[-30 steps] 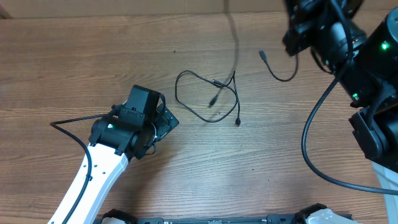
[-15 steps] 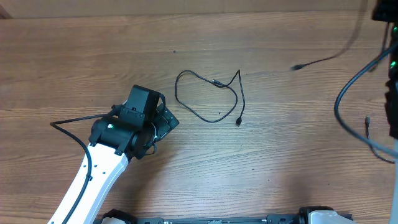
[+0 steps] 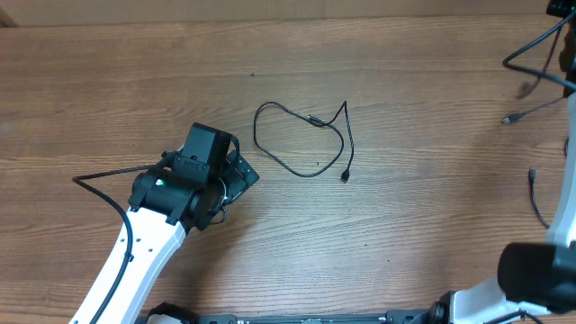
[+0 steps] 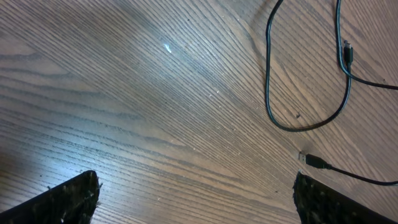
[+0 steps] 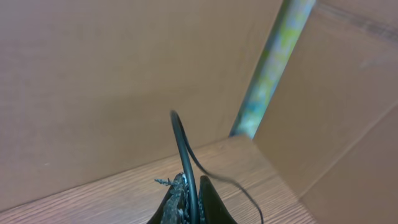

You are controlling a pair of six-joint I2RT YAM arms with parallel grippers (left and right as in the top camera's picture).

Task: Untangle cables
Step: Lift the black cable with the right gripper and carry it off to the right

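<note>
- Overhead: the loop (image 3: 301, 135) is lying mid-way across the table (image 3: 414, 234), just beyond the left gripper (image 3: 241, 173) but not touching it. Bare wood is lying open all round it. A second cable (image 3: 531, 106) is dangling, blurred, at the right edge.
- A second ago that cable was rising from the loop. Now it is hanging clear, and the right arm (image 3: 540, 270) is sitting out at the right edge.
- Left wrist: the left gripper (image 4: 196, 199) is standing wide, holding nothing. The loop (image 4: 273, 93) and its plug (image 4: 313, 162) are lying ahead-right.
- Right wrist: the right gripper (image 5: 188, 199) is pinching the second cable (image 5: 182, 140) tight, facing a cardboard wall (image 5: 93, 81).
</note>
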